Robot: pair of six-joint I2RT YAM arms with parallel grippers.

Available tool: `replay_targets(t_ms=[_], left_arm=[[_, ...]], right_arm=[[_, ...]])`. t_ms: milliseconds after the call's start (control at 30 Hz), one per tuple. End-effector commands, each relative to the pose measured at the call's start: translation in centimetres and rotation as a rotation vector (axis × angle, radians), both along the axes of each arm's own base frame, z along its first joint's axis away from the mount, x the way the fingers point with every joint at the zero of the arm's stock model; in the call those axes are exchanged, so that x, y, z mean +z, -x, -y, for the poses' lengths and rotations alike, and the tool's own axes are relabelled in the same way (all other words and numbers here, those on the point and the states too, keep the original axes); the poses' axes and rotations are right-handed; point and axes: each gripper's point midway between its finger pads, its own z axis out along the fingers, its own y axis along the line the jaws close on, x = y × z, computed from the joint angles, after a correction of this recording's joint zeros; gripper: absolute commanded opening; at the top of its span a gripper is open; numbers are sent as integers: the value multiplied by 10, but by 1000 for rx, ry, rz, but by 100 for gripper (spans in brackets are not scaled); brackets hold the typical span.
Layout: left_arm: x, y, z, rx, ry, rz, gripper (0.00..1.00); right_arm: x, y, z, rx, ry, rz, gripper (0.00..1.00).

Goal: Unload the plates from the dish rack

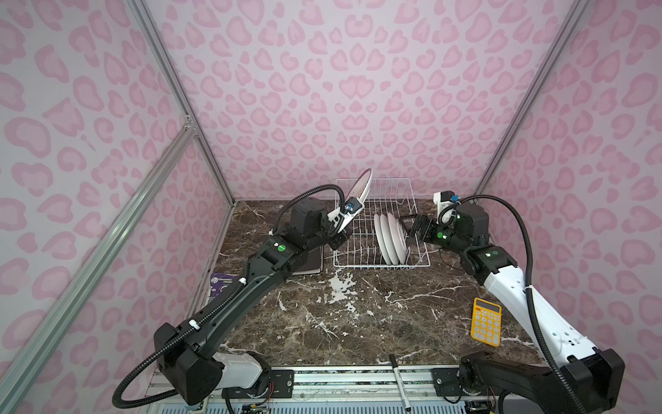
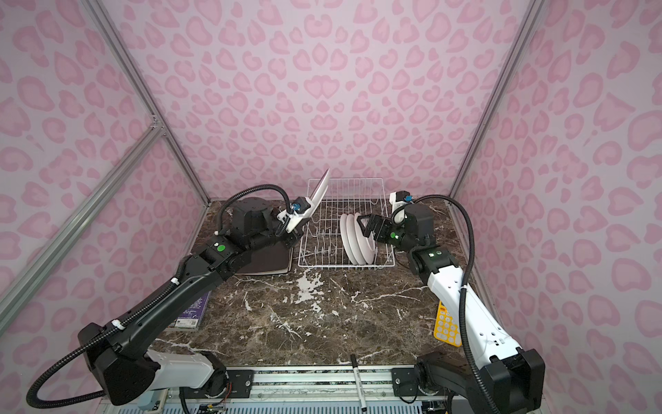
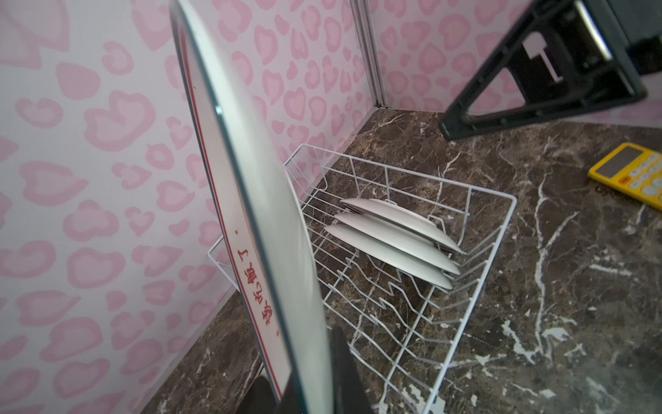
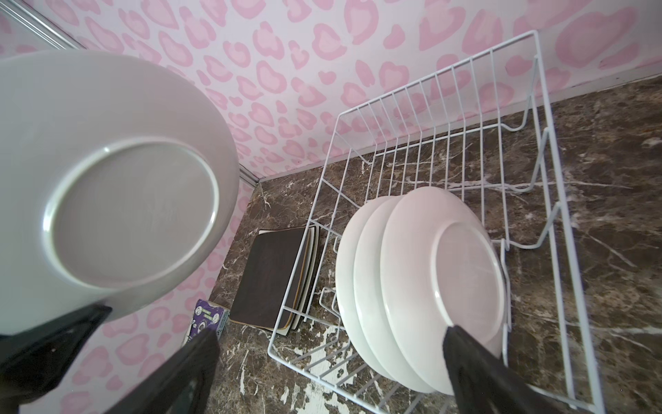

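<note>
My left gripper (image 1: 342,229) is shut on the lower edge of a round white plate (image 1: 361,186) with red print on its face (image 3: 250,179). It holds that plate tilted above the left end of the dish rack (image 1: 358,266). Three round white plates (image 1: 390,238) stand on edge in the rack's right half (image 4: 430,279). My right gripper (image 1: 412,227) is open just right of them, one finger (image 4: 465,358) by the back of the nearest plate. Notebooks, a dark one (image 4: 272,276) on top, lie stacked on the table left of the rack.
A yellow calculator (image 1: 486,321) lies on the marble table under the right arm. A purple box (image 1: 222,283) sits at the left wall near the notebook stack. A black marker (image 1: 399,381) rests on the front rail. Pink walls close in the back and both sides.
</note>
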Motion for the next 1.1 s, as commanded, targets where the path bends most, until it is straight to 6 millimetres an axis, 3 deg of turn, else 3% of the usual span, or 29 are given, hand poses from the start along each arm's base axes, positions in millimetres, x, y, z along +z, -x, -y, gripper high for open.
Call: replay_targets(t_ms=[0, 300, 567, 900, 1067], left_arm=[[9, -11, -9, 26, -128, 183, 4], [-29, -11, -5, 2, -313, 251, 4], [-47, -11, 8, 6, -464, 354, 4], [-62, -4, 23, -30, -584, 434, 4], [-70, -1, 30, -53, -647, 467, 4]], right_arm=[[17, -4, -6, 23, -57, 24, 99], [31, -6, -4, 7, -96, 58, 99], [34, -6, -6, 11, -116, 50, 99], [14, -14, -11, 16, -101, -56, 87], [5, -17, -18, 34, -92, -94, 75]])
